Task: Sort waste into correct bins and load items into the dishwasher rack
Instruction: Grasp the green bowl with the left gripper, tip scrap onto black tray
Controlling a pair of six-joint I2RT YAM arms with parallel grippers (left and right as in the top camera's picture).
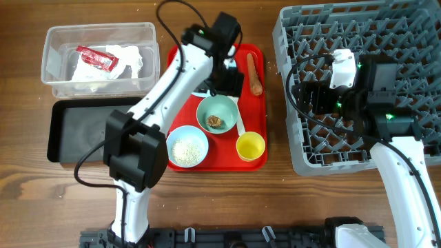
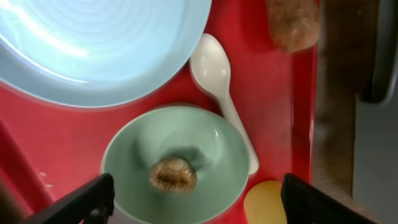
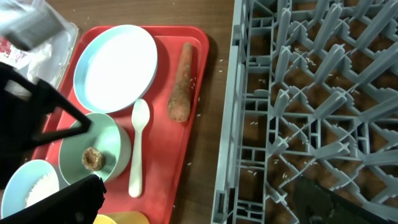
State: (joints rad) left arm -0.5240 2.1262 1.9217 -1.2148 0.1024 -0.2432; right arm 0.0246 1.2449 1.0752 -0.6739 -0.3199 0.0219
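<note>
On the red tray [image 1: 262, 103] a pale green bowl [image 1: 205, 110] holds a brown lump [image 2: 173, 174]. Beside it lie a white spoon [image 2: 214, 68], a carrot [image 1: 255, 74], a yellow cup [image 1: 250, 146] and a pale blue bowl [image 1: 172, 138] of rice [image 1: 187, 150]. The pale blue plate [image 2: 93, 43] lies mostly under my left arm. My left gripper [image 2: 196, 202] is open and empty, hovering over the green bowl. My right gripper [image 3: 205, 202] is open and empty above the left edge of the grey rack [image 1: 386, 34].
A clear tub [image 1: 52, 48] at the back left holds a white napkin [image 1: 131, 58] and a red wrapper [image 1: 96, 58]. A black tray [image 1: 79, 127] sits in front of it. Rice grains lie scattered under the rack [image 3: 311, 93].
</note>
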